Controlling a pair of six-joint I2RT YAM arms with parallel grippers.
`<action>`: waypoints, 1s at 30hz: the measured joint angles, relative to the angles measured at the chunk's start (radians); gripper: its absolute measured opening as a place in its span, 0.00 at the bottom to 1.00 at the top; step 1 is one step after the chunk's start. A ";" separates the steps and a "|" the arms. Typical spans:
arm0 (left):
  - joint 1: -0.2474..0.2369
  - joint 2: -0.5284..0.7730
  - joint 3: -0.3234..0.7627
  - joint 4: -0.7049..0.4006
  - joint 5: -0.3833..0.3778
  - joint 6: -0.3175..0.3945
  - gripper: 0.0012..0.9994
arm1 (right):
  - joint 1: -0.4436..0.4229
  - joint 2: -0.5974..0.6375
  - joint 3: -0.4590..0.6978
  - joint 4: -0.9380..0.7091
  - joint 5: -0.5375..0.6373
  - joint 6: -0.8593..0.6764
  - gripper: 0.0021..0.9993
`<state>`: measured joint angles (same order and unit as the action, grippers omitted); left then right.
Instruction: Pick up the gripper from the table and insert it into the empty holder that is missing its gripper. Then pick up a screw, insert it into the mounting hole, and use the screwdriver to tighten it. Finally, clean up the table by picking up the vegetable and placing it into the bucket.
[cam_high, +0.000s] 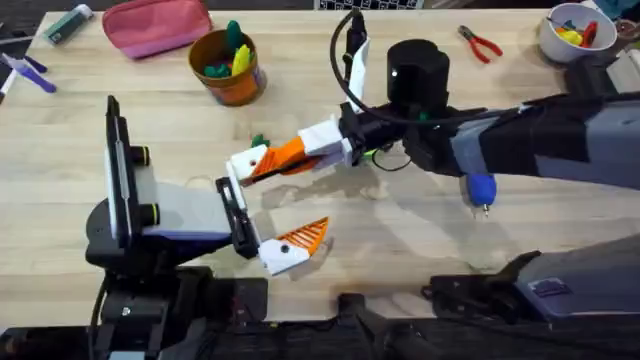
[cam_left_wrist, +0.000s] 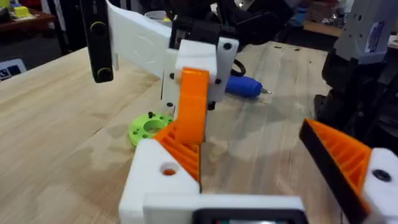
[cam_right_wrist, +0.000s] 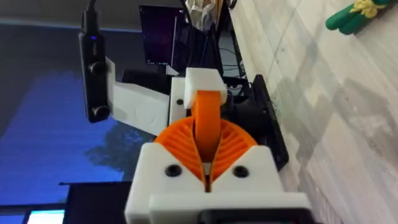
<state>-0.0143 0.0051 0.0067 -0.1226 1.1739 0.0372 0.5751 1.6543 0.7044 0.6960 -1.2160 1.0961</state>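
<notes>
My right gripper (cam_high: 262, 165) pinches the orange gripper (cam_right_wrist: 208, 121) at the holder (cam_left_wrist: 196, 62) of my left gripper (cam_high: 272, 215) — open-fingered; seemingly seated. The screwdriver (cam_high: 481, 190) lies nearby.

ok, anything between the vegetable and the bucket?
Nothing visible. Bare table lies between the vegetable and the bucket. The right gripper, shut on the orange fingertip, sits close beside the vegetable, on the side away from the bucket.
</notes>
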 joint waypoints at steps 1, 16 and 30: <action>0.000 0.000 0.000 0.000 0.005 0.000 0.99 | 0.002 0.000 0.000 -0.001 0.012 0.003 0.23; -0.004 0.000 0.000 -0.002 0.013 0.000 0.99 | 0.010 0.000 0.002 0.000 0.053 0.004 0.98; -0.004 0.000 0.000 -0.002 0.016 0.000 0.99 | -0.115 -0.209 0.052 -0.524 0.110 -0.229 0.99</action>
<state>-0.0181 0.0052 0.0067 -0.1246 1.1896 0.0372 0.4598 1.4455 0.7563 0.1716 -1.1064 0.8668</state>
